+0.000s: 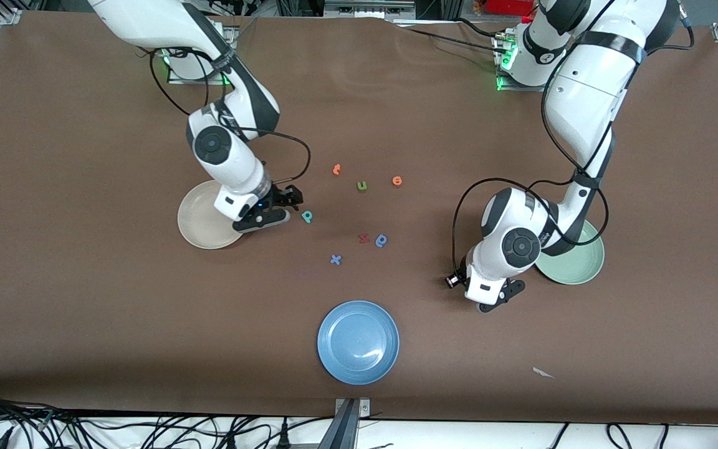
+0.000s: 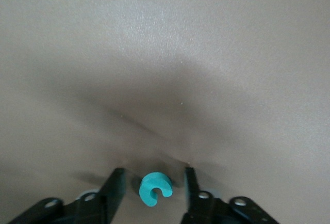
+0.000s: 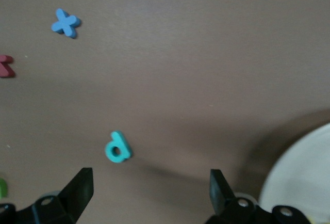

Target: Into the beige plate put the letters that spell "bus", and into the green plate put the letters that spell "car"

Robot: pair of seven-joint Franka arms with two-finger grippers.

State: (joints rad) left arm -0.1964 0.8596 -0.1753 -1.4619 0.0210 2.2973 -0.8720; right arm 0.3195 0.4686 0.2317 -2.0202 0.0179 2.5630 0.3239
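Observation:
A teal "c" point(image 2: 154, 188) lies flat on the brown table between the fingers point(image 2: 117, 185) of my left gripper point(image 1: 493, 299), with a gap on each side. That gripper is down at the table beside the green plate point(image 1: 577, 265), and it hides the "c" in the front view. A teal "p" point(image 1: 307, 216) point(image 3: 118, 147) lies on the table just ahead of my right gripper point(image 1: 284, 209), which stands wide open and holds nothing, low beside the beige plate point(image 1: 200, 218) point(image 3: 304, 177). Both arms cover part of their plates.
In the middle of the table lie loose letters: two orange ones point(image 1: 336, 169) point(image 1: 397, 181), a green "u" point(image 1: 362, 185), a red one point(image 1: 364, 237), a darker blue one point(image 1: 381, 240) and a blue "x" point(image 1: 335, 259). A blue plate point(image 1: 358, 342) sits nearest the front camera.

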